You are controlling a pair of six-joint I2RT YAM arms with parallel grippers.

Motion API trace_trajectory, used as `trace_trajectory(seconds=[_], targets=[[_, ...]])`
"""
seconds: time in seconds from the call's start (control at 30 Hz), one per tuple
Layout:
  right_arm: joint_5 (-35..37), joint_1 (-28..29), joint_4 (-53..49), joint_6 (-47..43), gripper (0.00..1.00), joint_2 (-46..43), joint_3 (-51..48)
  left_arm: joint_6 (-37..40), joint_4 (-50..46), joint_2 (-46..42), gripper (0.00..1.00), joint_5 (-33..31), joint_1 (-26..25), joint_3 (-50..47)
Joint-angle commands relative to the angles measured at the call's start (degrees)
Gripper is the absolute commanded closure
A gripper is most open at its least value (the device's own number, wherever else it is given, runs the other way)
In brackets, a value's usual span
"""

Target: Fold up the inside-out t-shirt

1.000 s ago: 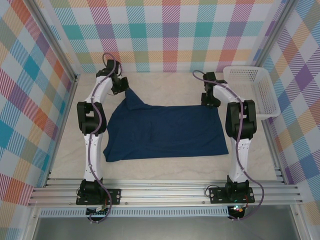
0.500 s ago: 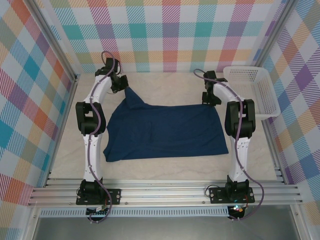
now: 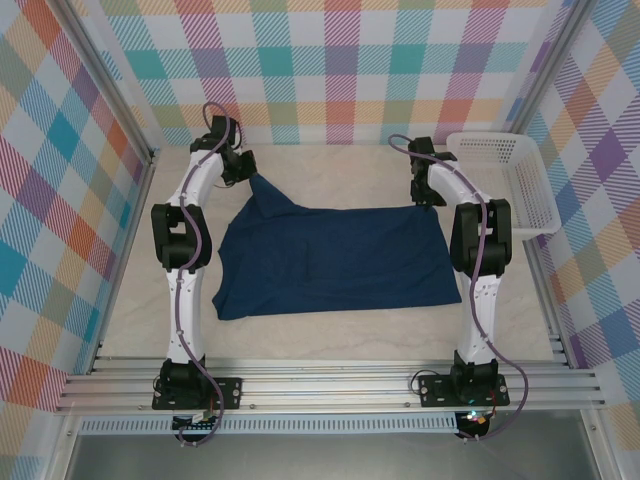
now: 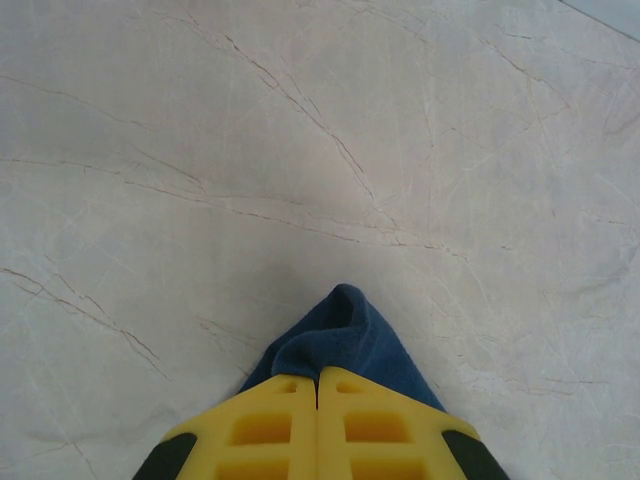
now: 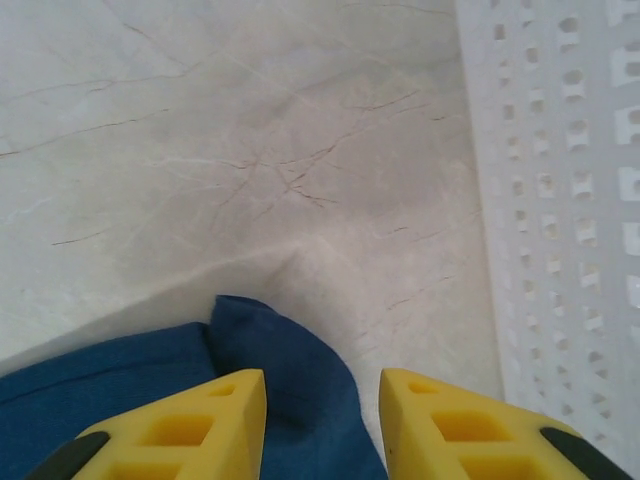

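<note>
The inside-out t-shirt (image 3: 335,258), dark navy, lies spread flat across the middle of the table. Its far left corner is drawn up into a peak toward my left gripper (image 3: 248,172). In the left wrist view the yellow fingers (image 4: 260,430) of the left gripper (image 4: 318,378) are pressed together on a fold of blue cloth (image 4: 345,320), held above the marble tabletop. My right gripper (image 3: 428,195) stands at the shirt's far right corner. There its jaws (image 5: 322,385) are apart, with the corner of the cloth (image 5: 290,360) lying loose between and under them.
A white perforated basket (image 3: 505,180) stands at the far right, its wall (image 5: 560,200) close beside the right gripper. Bare marble tabletop (image 3: 330,170) runs behind the shirt to the checked back wall. The aluminium frame rail (image 3: 330,385) borders the near side.
The right gripper moved a little toward the back and its jaws closed, then parted again. The shirt slid slightly right and back. The left gripper keeps its hold on the corner.
</note>
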Motion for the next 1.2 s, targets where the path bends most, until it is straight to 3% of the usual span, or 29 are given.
trace_trajectory(seconds=[0.0,0.43,0.83,1.03,1.17], targets=[[2.24,-0.19,-1.02,-1.50,0.64,-2.67,-0.34,1.38,-0.21,-3.72,1.00,-1.04,0.38,-0.47],[-7.00,-0.56,-2.75,1.49,0.62,2.95,1.47,1.36,-0.12,-3.53,1.00,-0.65,0.39,-0.61],[-6.01,-1.90,-4.75,1.23,0.62,7.45,4.09,1.65,0.02,-3.53,1.00,-0.52,0.39,-0.93],[-7.16,-1.98,-3.40,-0.38,0.68,7.95,5.48,1.73,0.07,-3.44,1.00,-0.38,0.32,-0.92],[-7.05,-1.96,-5.68,-0.78,0.59,10.15,9.00,1.80,0.04,-3.57,1.00,-0.40,0.39,-0.93]])
